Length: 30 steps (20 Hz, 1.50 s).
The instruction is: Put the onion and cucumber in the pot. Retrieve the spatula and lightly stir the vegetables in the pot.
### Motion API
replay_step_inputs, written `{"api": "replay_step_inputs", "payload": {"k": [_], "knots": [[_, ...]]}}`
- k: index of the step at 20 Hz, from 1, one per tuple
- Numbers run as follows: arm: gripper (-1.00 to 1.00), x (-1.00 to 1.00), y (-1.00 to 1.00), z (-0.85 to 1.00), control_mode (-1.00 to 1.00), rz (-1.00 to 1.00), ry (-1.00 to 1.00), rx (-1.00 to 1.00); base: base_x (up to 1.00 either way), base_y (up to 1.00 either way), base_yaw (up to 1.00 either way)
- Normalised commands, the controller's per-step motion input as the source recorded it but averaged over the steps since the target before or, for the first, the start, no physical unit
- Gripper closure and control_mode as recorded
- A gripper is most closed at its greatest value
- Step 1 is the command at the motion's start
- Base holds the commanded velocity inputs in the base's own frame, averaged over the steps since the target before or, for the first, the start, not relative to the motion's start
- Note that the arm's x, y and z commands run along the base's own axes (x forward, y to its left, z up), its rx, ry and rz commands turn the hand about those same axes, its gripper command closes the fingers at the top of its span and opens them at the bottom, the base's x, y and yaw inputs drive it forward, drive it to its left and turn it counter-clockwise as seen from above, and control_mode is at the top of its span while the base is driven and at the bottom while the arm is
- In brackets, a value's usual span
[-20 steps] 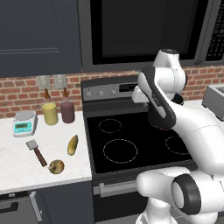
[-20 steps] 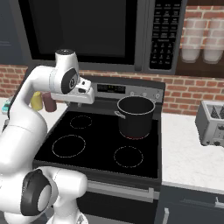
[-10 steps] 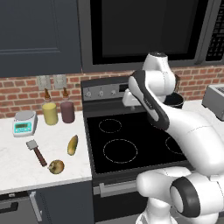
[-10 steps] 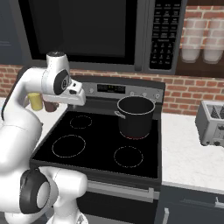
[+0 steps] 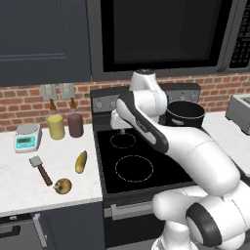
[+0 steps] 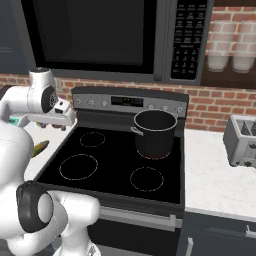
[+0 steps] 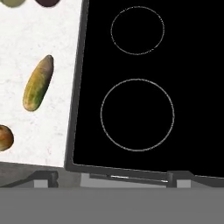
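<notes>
Left of the stove (image 5: pixel 146 166), whose black top is looking smooth and glassy, the counter (image 5: pixel 29 180) is showing as pale, veined stone. On it the cucumber (image 5: pixel 81 161) is looking dull and mottled, the onion (image 5: pixel 62 186) faintly shiny, and the spatula (image 5: pixel 40 169) is showing grey metal on a wooden handle. On the stove's back right burner, the pot (image 6: pixel 155 133) is gleaming as dark metal.

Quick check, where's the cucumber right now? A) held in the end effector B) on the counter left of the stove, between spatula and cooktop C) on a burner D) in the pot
B: the cucumber lies on the white counter left of the stove, with the spatula further left and the onion in front of it; the pot stands on the far right back burner.
</notes>
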Motion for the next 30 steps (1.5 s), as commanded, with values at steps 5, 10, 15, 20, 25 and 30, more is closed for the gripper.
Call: {"api": "replay_step_inputs", "payload": {"k": [5,10,15,20,25,30], "knots": [[-1.00,0.08,0.75,-0.39,-1.00,0.00,0.01,0.00,0.00,0.00,0.00],[-1.00,0.24,0.64,-0.42,-1.00,-0.02,0.00,-0.01,0.00,0.00,0.00],[-1.00,0.40,0.55,-0.44,-1.00,-0.05,0.00,-0.01,0.00,0.00,0.00],[-1.00,0.49,0.48,-0.43,-1.00,-0.07,0.00,-0.01,0.00,0.00,0.00],[-1.00,0.49,0.35,-0.35,-1.00,-0.09,0.00,-0.02,0.00,0.00,0.00],[-1.00,0.42,0.27,-0.31,-1.00,-0.10,0.00,-0.05,0.00,0.00,0.00]]}}
